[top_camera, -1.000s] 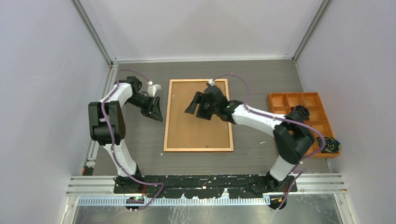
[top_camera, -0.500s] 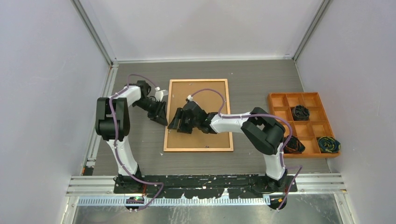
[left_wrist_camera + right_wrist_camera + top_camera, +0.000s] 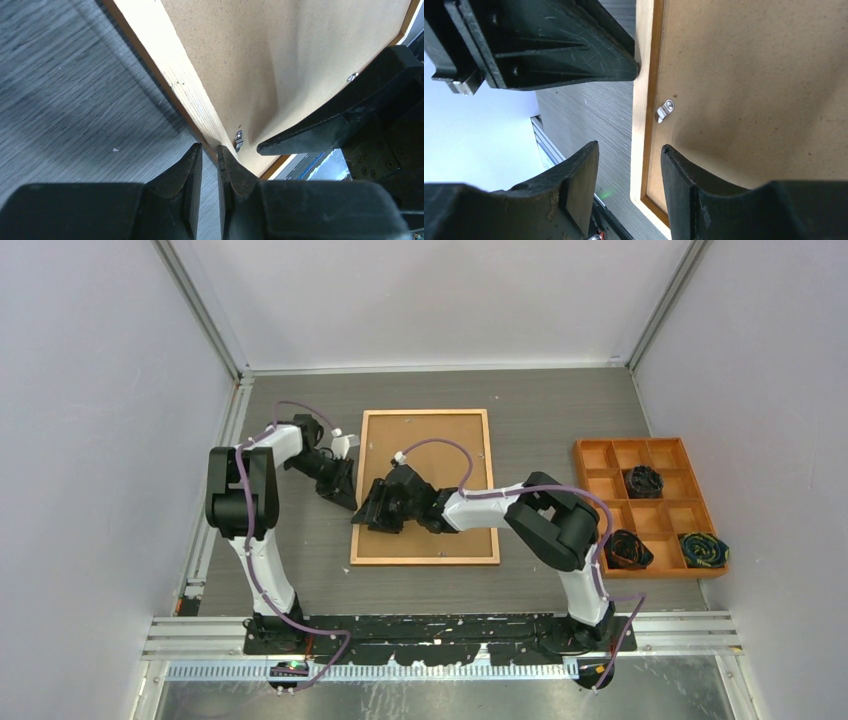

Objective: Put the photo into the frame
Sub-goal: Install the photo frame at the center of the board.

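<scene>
The frame lies flat on the table with its back up, the brown backing board filling it. The photo is not in view. My left gripper is just outside the frame's left border; its jaws stand a narrow slit apart with nothing between them. My right gripper is open and straddles the same left border, one finger over the table and one over the board. A small metal clip sits on the board between the two grippers.
An orange compartment tray with dark bundled items stands at the right. The right gripper's finger lies close to the left gripper. Grey walls enclose the table on three sides.
My right gripper has moved left and nearer across the board, from its upper middle to the frame's left border. My left gripper shifted slightly right, up against that border.
</scene>
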Robot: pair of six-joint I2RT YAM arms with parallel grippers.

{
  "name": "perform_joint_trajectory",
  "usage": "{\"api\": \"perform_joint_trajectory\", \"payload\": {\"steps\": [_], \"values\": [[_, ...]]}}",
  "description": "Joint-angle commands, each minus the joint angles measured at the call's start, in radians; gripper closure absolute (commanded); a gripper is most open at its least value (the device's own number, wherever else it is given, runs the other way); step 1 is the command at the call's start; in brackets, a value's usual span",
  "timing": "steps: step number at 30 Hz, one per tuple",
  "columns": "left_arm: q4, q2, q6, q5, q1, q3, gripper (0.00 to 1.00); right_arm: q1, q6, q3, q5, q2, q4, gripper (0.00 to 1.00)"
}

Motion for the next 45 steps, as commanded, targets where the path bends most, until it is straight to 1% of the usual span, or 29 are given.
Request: {"api": "perform_joint_trajectory", "payload": {"steps": [1, 5, 20, 31, 45], "values": [[0.019, -0.004, 0.009, -0.037, 0.003, -0.005, 0.81, 0.008, 0.023, 0.041, 0.017, 0.033, 0.043, 0.47], [0.027, 0.006, 0.017, -0.055, 0.002, -0.011, 0.82, 0.012, 0.022, 0.044, 0.043, 0.042, 0.029, 0.50], [0.019, 0.008, 0.025, -0.054, 0.003, -0.007, 0.85, 0.010, 0.008, 0.059, 0.096, 0.063, 0.009, 0.55], [0.014, 0.004, 0.032, -0.048, 0.002, -0.007, 0.88, 0.011, -0.031, 0.079, 0.137, 0.063, -0.016, 0.56], [0.008, 0.000, 0.037, -0.047, -0.004, -0.009, 0.90, 0.009, -0.042, 0.099, 0.138, 0.087, -0.005, 0.58]]}}
